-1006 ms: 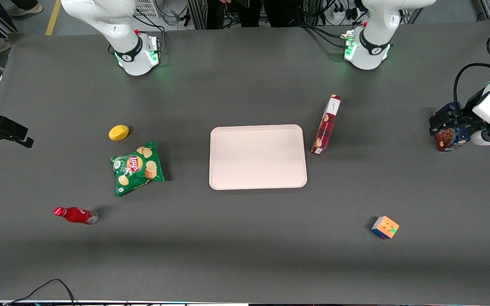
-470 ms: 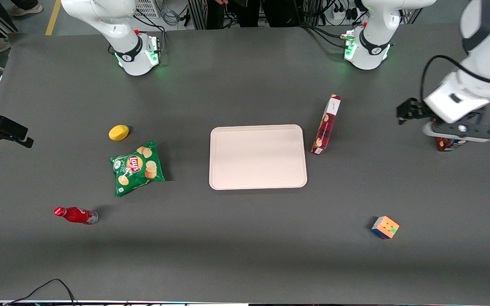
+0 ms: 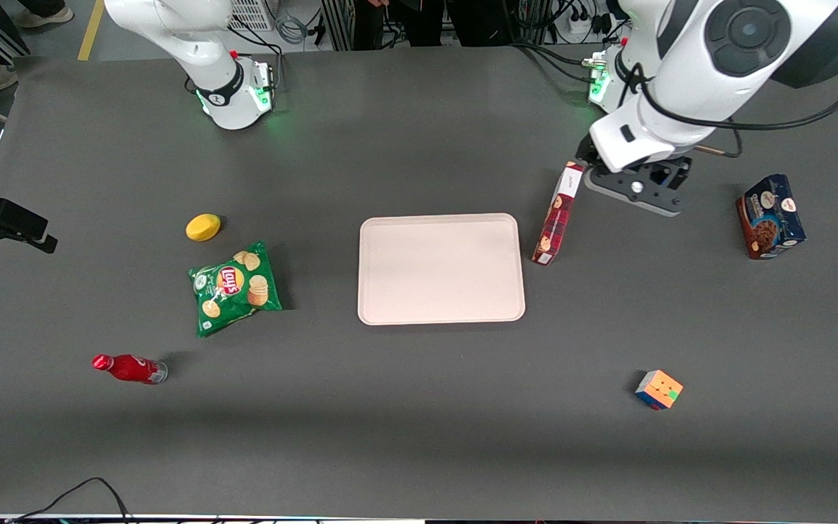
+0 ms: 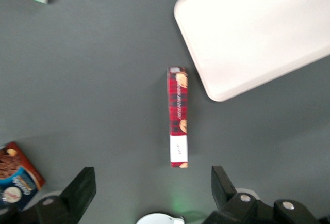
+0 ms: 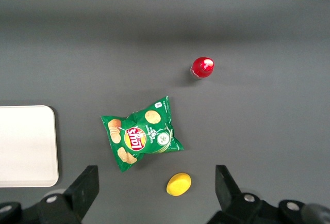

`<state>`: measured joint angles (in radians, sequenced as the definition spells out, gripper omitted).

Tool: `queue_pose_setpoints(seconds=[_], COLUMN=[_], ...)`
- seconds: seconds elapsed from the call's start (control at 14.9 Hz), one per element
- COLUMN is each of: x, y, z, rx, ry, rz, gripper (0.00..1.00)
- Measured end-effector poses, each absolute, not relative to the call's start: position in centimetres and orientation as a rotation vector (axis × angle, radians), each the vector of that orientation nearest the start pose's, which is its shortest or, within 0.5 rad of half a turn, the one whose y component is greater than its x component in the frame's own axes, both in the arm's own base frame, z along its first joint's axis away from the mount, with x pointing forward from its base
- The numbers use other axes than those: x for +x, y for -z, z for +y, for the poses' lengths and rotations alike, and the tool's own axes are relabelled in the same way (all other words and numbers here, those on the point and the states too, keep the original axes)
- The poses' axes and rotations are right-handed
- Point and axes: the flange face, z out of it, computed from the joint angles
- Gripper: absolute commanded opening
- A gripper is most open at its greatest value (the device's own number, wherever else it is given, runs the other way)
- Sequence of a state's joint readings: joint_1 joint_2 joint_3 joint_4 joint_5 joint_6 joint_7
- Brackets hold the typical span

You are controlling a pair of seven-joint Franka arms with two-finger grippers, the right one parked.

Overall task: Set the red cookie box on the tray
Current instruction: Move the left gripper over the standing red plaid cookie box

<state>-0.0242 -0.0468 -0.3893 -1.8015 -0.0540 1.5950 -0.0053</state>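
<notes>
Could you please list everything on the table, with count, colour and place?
tray: 1, pinkish-cream, mid-table
red box: 1, red tartan, on the table beside the tray, toward the working arm's end
blue box: 1, blue and brown, at the working arm's end
cube: 1, multicoloured, nearer the camera than the red box
chips bag: 1, green, toward the parked arm's end
lemon: 1, yellow, beside the chips bag
bottle: 1, red, standing nearer the camera than the chips
gripper: 1, black fingers open, above the red box's end
</notes>
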Motion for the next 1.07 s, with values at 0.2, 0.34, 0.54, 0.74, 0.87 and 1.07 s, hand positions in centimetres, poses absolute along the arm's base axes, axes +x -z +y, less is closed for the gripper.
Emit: queue_pose_setpoints(seconds=[0.2,0.34,0.54,0.74,0.87,1.07], x=[47.6,46.8,44.6,42.1,40.7,39.0], y=[-51.9,-50.0,-46.4,-42.1,-39.1,-35.4], z=[-22.0,-21.9,-22.1,-21.7,-20.7,-19.8], rx=[-3.064,-3.059,-3.044,-3.016,-3.003,-2.997], ry=[-0.327,-0.309,-0.226,-0.097,-0.032,0.041], rz=[0.619,0.613,0.628,0.703,0.735,0.76], gripper=[1.0,1.0,1.0,1.0,1.0,1.0])
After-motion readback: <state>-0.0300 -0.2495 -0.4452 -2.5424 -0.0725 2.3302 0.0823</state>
